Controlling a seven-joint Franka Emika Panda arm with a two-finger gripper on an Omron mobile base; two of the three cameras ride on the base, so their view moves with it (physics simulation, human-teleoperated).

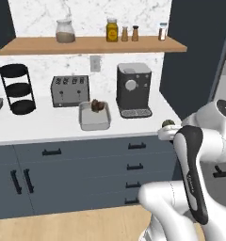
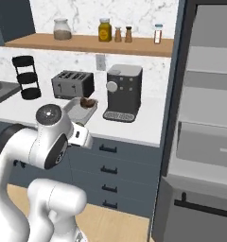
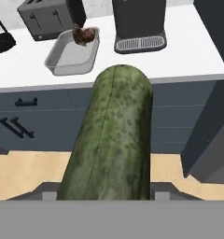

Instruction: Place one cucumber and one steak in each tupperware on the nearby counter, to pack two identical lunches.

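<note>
The end effector (image 3: 104,193) was clenched on a cucumber (image 3: 109,140), which stuck out lengthwise ahead of it, off the tabletop (image 3: 179,56) and over the drawer fronts (image 3: 48,116). Ahead and to the left of the end effector, a tupperware (image 3: 72,63) sat on the tabletop with a steak (image 3: 84,34) at its far end. Beyond it stood a toaster (image 3: 46,16), and a coffee machine (image 3: 139,23) stood straight ahead.

Grey toaster (image 1: 70,91), dark coffee machine (image 1: 133,89), black tiered stand (image 1: 17,88); wooden shelf (image 1: 91,45) with jars (image 1: 112,30)
</note>
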